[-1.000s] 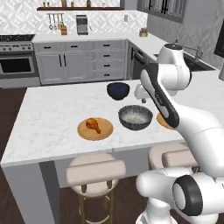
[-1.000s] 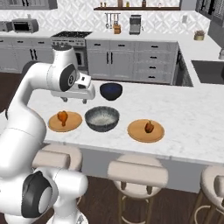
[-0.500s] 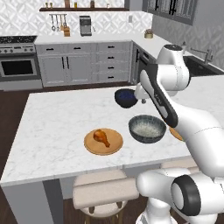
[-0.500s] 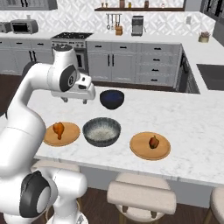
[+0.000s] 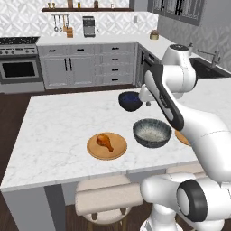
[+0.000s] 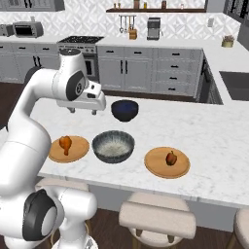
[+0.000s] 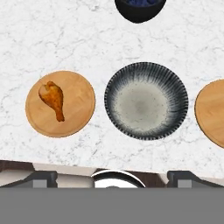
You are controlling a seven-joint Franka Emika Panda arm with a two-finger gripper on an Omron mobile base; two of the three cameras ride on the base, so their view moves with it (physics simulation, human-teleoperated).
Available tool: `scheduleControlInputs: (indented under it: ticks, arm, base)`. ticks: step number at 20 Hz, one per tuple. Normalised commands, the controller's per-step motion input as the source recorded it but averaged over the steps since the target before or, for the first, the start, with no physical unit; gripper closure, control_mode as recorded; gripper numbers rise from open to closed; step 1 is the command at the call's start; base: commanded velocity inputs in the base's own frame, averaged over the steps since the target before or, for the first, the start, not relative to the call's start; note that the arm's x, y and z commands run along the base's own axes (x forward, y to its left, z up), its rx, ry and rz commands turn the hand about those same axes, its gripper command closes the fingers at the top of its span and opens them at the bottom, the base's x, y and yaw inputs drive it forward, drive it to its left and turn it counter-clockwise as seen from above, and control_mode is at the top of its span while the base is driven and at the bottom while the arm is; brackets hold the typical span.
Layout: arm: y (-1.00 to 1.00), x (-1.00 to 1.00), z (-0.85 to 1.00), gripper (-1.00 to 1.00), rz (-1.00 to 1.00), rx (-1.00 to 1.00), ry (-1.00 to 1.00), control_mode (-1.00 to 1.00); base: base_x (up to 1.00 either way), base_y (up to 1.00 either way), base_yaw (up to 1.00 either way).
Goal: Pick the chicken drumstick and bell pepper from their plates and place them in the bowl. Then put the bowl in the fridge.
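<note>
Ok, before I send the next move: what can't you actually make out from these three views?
- Gripper: right base view, too small to tell open or shut; hand view shows both fingertips, spread wide open.
- Bell pepper: hand view, cut off with most of its plate by the right edge; left base view, behind the arm.
- Blue bowl: hand view, cropped at the top.
- Chicken drumstick and grey bowl: fully visible.

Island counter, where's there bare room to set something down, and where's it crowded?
Bare marble spreads left of the drumstick's plate to the counter edge, and right of the bell pepper's plate. Crowded: both plates flank the grey bowl closely, with the blue bowl just behind.
</note>
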Motion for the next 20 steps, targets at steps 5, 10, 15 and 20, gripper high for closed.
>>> scheduleControlInputs:
  ticks: [5,10,15,20]
  arm:
    - [0.0,0.0,0.0,-1.0,0.0,0.0,0.0,1.0]
    - [0.0,0.0,0.0,-1.0,0.0,0.0,0.0,-1.0]
    - [0.0,0.0,0.0,-1.0,0.0,0.0,0.0,-1.0]
    - [-0.22,-0.11,-0.16,-1.0,0.0,0.0,0.0,-1.0]
  base:
    - [0.0,0.0,0.0]
    - [0.0,0.0,0.0]
    - [0.0,0.0,0.0]
    - [0.0,0.0,0.0]
